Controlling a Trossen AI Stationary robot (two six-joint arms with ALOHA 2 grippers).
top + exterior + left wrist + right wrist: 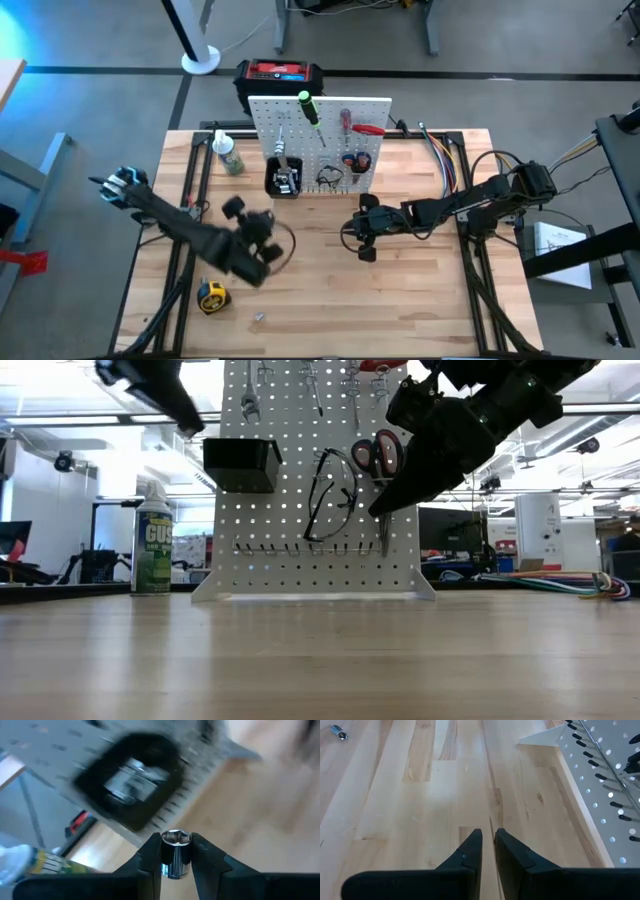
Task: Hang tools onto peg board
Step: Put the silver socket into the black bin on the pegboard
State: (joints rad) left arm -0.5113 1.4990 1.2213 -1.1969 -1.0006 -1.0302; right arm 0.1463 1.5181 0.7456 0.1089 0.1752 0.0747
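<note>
The white peg board stands upright at the table's far middle. On it hang a green-handled screwdriver, red-handled pliers and black-framed glasses, and a black bin sits on its front. My left gripper is raised in front of the bin, shut on a small chrome socket. My right gripper hovers shut above the table before the board's right half, with nothing in it. A yellow tape measure and a small metal piece lie on the near left of the table. My left gripper pinches the chrome socket by its round side wall, between the two fingertips. The socket lies across the fingers, with its open hexagonal end facing toward the wrist camera. It is lifted clear of the table.
A green-labelled bottle stands on the table left of the board. A red-and-black box sits behind the board. Coloured cables run along the far right. Bare wood fills the near right of the table.
</note>
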